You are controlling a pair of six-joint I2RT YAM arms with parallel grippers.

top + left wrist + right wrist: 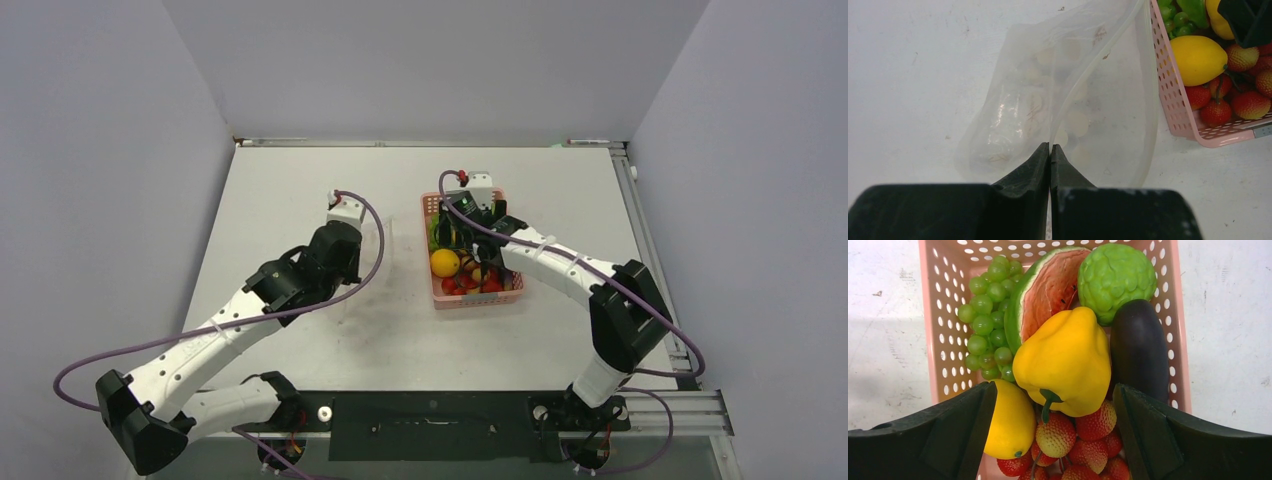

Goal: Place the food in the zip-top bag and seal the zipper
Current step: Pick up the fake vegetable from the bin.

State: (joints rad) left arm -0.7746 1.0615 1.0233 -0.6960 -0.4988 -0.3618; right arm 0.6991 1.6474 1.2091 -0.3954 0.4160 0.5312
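the glossy yellow plastic bell pepper (pixel 1063 360) lies on top of the toy produce in the pink lattice plastic basket (pixel 1180 340). its long axis runs along the basket's length, stem end toward your right gripper (pixel 1054 390). that gripper hangs directly over it, spread wide and holding nothing, one finger either side of the pepper's width. the right arm is the nearer. just left of the basket, your left gripper (pixel 1050 146) is clenched on an edge of the clear crinkly zip-top bag (pixel 1108 100).

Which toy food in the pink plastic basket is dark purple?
The long smooth purple eggplant beside the yellow bell pepper; others are green, yellow or red.
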